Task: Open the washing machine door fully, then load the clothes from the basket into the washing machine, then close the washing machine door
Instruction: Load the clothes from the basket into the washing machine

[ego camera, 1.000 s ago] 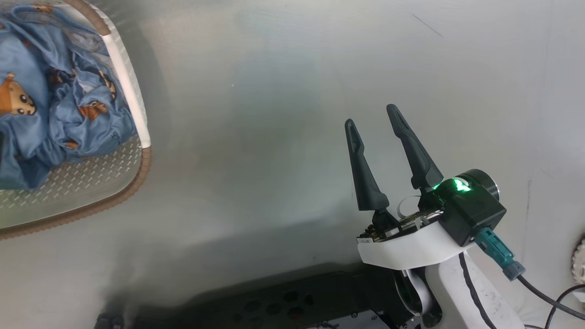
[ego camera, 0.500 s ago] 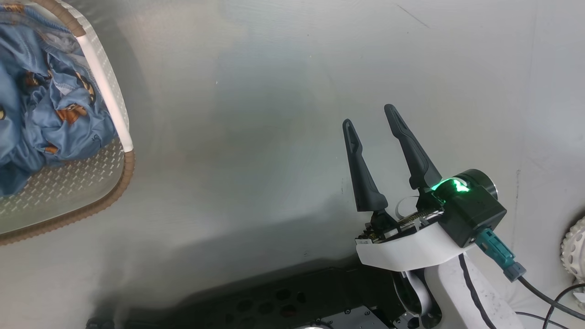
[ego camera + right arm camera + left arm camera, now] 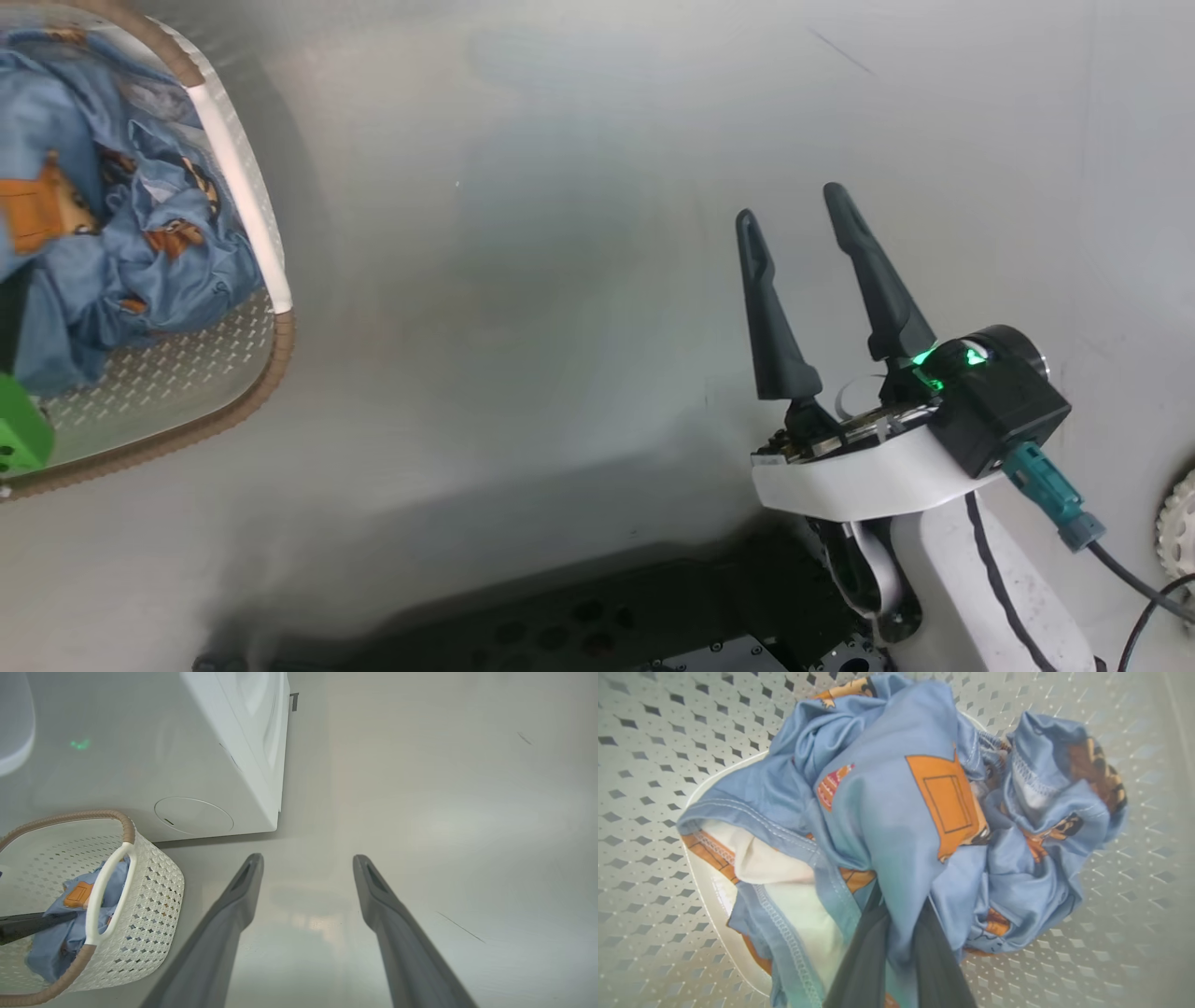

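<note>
My left gripper point(image 3: 901, 903) has its two dark fingers point(image 3: 859, 961) pressed close together, with a fold of the clothes point(image 3: 896, 812) pinched between them. My right gripper point(image 3: 792, 210) stands wide apart and holds nothing; its fingers point(image 3: 775, 327) point up and a little to my left. Behind them is my white wrist shell point(image 3: 859, 481) and a black camera block point(image 3: 1004, 411) with a green light point(image 3: 934, 359), on my pale right forearm point(image 3: 943, 579).
</note>
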`<state>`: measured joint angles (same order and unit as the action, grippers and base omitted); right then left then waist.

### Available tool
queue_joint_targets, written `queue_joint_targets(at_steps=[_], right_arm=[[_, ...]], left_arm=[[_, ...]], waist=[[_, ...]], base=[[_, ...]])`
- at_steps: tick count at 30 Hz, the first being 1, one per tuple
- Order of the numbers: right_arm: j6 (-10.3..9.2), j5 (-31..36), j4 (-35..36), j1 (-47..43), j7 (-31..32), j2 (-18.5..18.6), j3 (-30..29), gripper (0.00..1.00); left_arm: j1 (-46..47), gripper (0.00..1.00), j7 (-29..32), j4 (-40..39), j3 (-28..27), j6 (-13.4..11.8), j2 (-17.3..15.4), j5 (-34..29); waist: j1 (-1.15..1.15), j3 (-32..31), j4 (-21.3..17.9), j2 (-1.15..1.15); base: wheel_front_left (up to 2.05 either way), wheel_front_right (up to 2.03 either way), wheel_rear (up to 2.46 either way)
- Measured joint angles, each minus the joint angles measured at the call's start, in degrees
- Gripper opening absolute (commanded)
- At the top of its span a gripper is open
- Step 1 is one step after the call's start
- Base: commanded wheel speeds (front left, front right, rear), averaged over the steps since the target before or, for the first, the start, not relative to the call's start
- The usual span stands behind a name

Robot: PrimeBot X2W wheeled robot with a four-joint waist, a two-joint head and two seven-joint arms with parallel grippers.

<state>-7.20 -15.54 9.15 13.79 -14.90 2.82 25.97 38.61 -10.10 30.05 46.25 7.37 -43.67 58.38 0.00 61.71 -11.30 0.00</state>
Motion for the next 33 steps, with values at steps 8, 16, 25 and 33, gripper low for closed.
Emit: queue_joint_targets(at_steps=[8, 16, 25, 33], right_arm=[[0.00, 1.08, -1.08, 0.84, 0.00, 0.01, -2.56, 1.00], [0.00, 1.65, -2.97, 0.88, 0.00, 0.03, -3.96, 1.00], [0.00, 2.61, -4.70, 0.91, 0.00, 0.07, -5.22, 1.00], [0.00, 3.07, -6.82, 0.52, 0.00, 0.10, -6.09, 1.00]], left_arm=[[0.11, 0.00, -3.18, 0.29, 1.37, 0.00, 2.52, 1.34], [-0.60, 0.00, -4.19, 0.71, 1.70, 0.00, 5.44, 2.23], [-3.37, 0.00, -4.33, 0.74, -0.02, 0.00, 8.27, 2.20], [-5.57, 0.00, -4.33, -1.37, -5.37, 0.00, 11.11, 0.63]], waist=[[0.00, -3.37, 1.81, 0.00], [0.00, -7.88, 4.12, 0.00], [0.00, -14.17, 7.00, 0.00], [0.00, -20.37, 9.53, 0.00]], base=[[0.00, 0.00, 0.00], [0.00, 0.00, 0.00], [0.00, 0.00, 0.00], [0.00, 0.00, 0.00]])
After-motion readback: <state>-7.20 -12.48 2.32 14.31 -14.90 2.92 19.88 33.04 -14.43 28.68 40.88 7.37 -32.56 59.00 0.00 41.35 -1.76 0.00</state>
